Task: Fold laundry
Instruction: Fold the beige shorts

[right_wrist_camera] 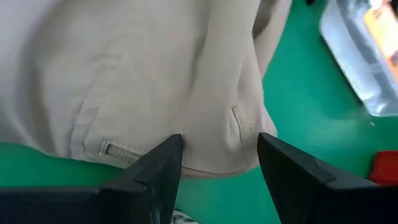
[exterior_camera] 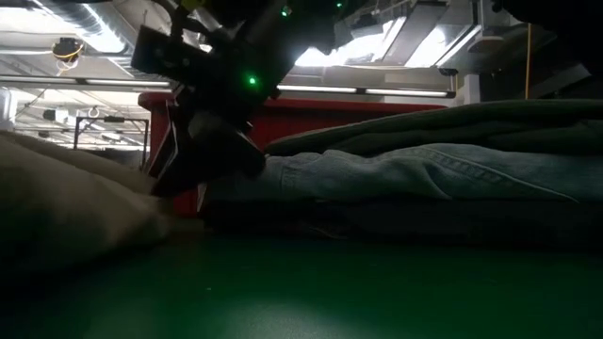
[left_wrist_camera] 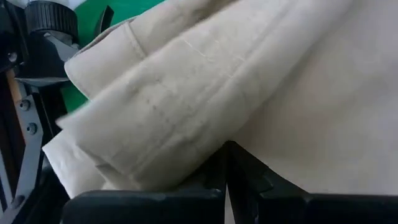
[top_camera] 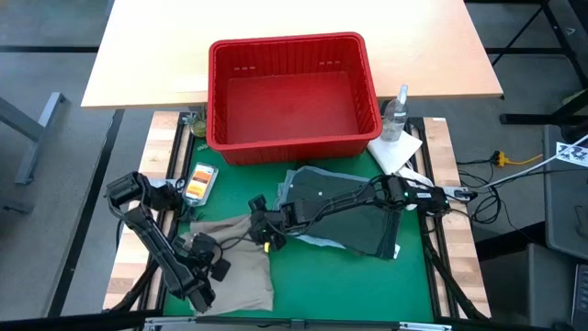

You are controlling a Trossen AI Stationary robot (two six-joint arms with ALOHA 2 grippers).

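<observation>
Spread wide, my right gripper [right_wrist_camera: 219, 163] hovers at the khaki's [top_camera: 234, 253] 2 o'clock corner on the mat's 8 o'clock side, while my left gripper [left_wrist_camera: 225, 171] pinches its 7 o'clock edge; next I should clamp right and fold.

I see a red basket [top_camera: 292, 92] at the top middle, a green worktop [top_camera: 367, 285], beige pants [top_camera: 234, 253] at lower left, and dark green cloth [top_camera: 363, 216] over light blue jeans [exterior_camera: 415, 174].
</observation>
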